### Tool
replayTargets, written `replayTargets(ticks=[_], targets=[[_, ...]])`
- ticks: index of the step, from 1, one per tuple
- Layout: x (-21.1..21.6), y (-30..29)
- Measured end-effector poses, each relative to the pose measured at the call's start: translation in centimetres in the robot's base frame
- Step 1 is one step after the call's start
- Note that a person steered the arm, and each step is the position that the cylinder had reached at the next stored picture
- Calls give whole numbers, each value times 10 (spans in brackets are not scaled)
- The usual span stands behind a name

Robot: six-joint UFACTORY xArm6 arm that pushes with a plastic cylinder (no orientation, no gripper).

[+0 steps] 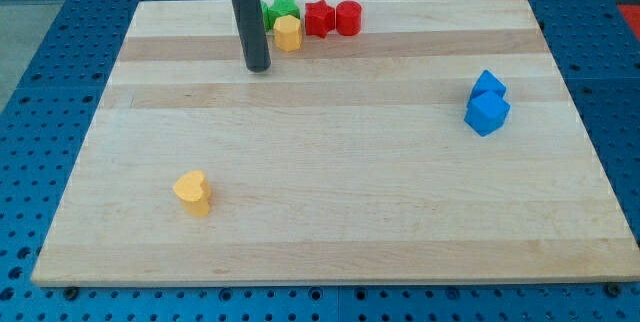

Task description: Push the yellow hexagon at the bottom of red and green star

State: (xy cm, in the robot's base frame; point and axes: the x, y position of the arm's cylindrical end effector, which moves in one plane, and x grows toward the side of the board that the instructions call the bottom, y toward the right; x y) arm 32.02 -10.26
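Note:
The yellow hexagon [288, 33] sits near the view's top, just below and touching the green star [281, 10]. The red star [319, 18] is right of the green star, with a red cylinder [348, 17] beside it. My tip [259, 66] rests on the board just left of and below the yellow hexagon, a short gap away. The rod rises toward the view's top and hides most of a green block just left of the green star.
A yellow heart-shaped block [193, 192] lies at the view's lower left. Two blue blocks [488, 102] sit together at the view's right. The wooden board [330, 212] is surrounded by a blue perforated table.

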Motion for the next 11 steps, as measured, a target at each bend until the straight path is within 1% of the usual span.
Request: replayTargets(ticks=[1,3,8,9,10,11], targets=[[-12,0],[-17,29],[-17,49],[-18,67],[-18,71],[-5,52]])
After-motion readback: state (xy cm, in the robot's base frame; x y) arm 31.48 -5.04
